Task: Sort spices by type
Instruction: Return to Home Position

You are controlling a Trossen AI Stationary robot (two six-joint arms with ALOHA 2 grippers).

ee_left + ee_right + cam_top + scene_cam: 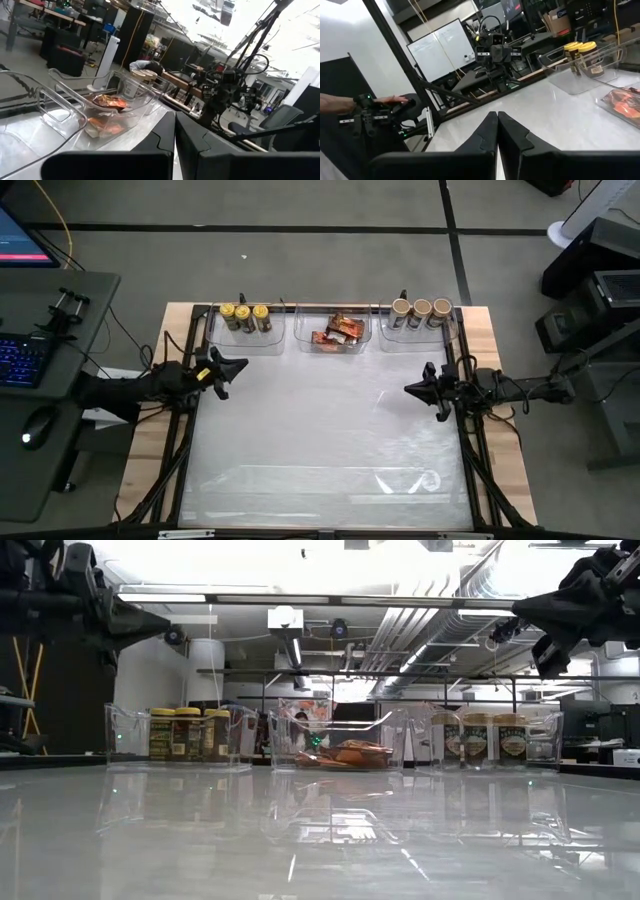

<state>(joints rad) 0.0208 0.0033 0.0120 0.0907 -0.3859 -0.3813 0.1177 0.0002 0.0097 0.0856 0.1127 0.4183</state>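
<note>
Three yellow-lidded jars point(244, 316) stand in the far-left clear bin, also seen in the low view point(188, 733). Red-orange packets point(337, 332) lie in the middle bin point(345, 753). Three tan-lidded jars point(421, 311) stand in the far-right bin point(487, 736). My left gripper point(240, 364) hovers at the table's left side, raised, its fingers shut point(174, 135) and empty. My right gripper point(407, 389) hovers at the right side, raised, shut point(497, 132) and empty.
Three clear bins point(290, 338) line the far edge of the glossy white table top point(320, 440). Black frame rails point(188, 380) run along both sides. In the right wrist view a person's hand point(335, 103) shows beyond the table, holding a device.
</note>
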